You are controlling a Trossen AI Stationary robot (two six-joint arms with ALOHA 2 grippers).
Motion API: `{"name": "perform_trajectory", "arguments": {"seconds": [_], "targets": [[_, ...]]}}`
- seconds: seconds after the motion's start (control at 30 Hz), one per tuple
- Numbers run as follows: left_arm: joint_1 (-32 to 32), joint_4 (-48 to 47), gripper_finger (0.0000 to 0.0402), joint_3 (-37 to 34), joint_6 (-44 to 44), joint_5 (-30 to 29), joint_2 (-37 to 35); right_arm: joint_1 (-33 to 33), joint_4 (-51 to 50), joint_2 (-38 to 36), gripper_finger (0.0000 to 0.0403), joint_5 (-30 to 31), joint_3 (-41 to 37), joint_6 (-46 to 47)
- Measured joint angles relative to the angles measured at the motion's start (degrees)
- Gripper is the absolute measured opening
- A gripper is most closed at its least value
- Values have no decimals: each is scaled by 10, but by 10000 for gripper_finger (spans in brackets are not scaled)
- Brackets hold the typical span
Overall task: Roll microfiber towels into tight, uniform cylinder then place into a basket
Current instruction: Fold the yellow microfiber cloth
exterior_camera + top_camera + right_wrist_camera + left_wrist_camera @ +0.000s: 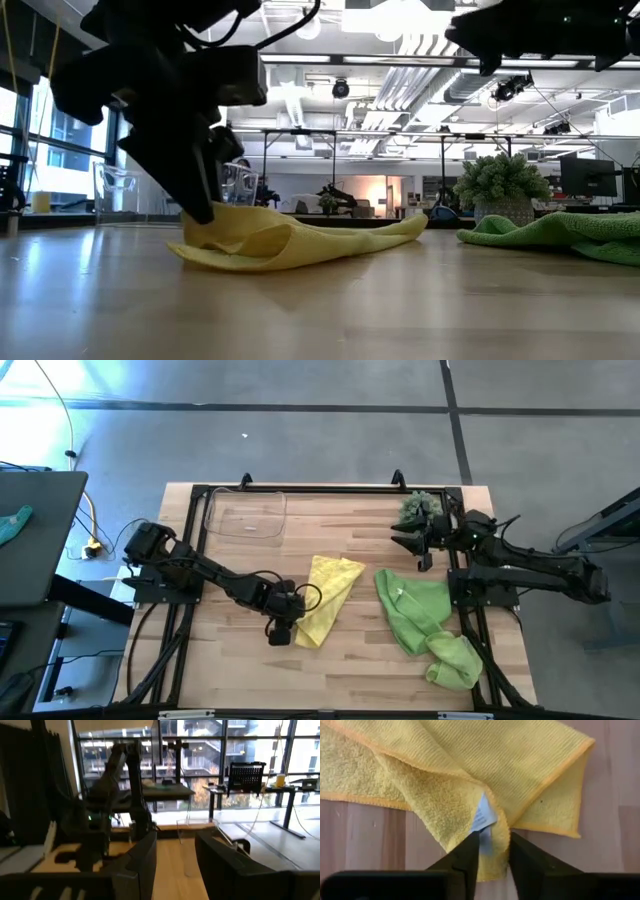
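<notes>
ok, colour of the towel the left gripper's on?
Pale yellow towel with orange-yellow edging, clearest in the left wrist view.

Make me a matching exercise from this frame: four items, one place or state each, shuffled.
Items:
1. yellow towel
2. green towels
3. clear basket
4. right gripper

States:
A. raised over the table's far right corner, next to the plant, holding nothing
B. empty, at the table's far left
C. folded over, edge between the left gripper's fingers
D. heaped on the right side, untouched

Pairs: 1-C, 2-D, 3-B, 4-A
</notes>
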Motion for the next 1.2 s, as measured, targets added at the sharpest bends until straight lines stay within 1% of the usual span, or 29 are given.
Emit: {"name": "perform_trajectory", "arguments": {"seconds": [0.13,0.2,0.33,0.43,0.5,0.7,0.8,0.9,1.2], "targets": [[0,-2,20,0,2,-1,0,21,-20,33,126,33,0,-25],[2,-4,6,0,-5,0,0,35,-16,56,126,37,0,-39],[2,-4,10,0,-24,-8,-2,62,1,103,126,44,0,-66],[2,1,3,1,-40,-10,-7,81,22,141,126,47,0,-90],[2,-12,3,7,-50,-10,-7,91,43,167,126,47,0,-102],[2,-54,2,56,-50,-11,-7,107,107,243,126,48,0,-106],[2,-77,2,91,-35,-20,-7,113,104,281,126,49,20,-106],[2,-112,3,126,-11,-30,-7,122,76,320,126,49,57,-116],[14,-154,3,176,-4,-41,-7,145,-125,438,126,49,209,-238]]}}
